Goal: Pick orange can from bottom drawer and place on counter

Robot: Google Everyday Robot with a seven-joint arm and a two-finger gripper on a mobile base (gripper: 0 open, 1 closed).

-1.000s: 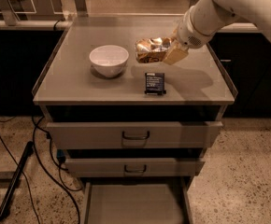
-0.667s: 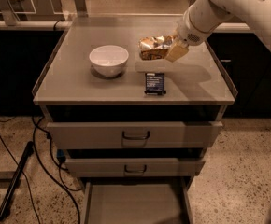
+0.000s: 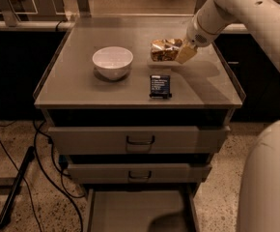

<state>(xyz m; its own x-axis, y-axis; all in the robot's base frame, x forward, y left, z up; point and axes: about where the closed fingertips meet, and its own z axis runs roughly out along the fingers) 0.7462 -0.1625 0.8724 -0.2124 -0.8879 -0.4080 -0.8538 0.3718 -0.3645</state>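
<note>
nearest me the bottom drawer (image 3: 140,211) stands pulled out, and what shows of its floor is bare, so the picking-up looks done. up on the counter (image 3: 72,88) a small dark box (image 3: 160,86) lies near the front edge, with a white bowl (image 3: 112,62) left of the middle. toward the far right corner my gripper (image 3: 181,52) pinches the can (image 3: 163,50) low over the top; whether it touches, i cannot tell. left, i judge: set down, let go.

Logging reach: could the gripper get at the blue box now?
Probably not yet: the gripper holds the can above the counter. The box lies unblocked nearby, but the can must go down first.
</note>
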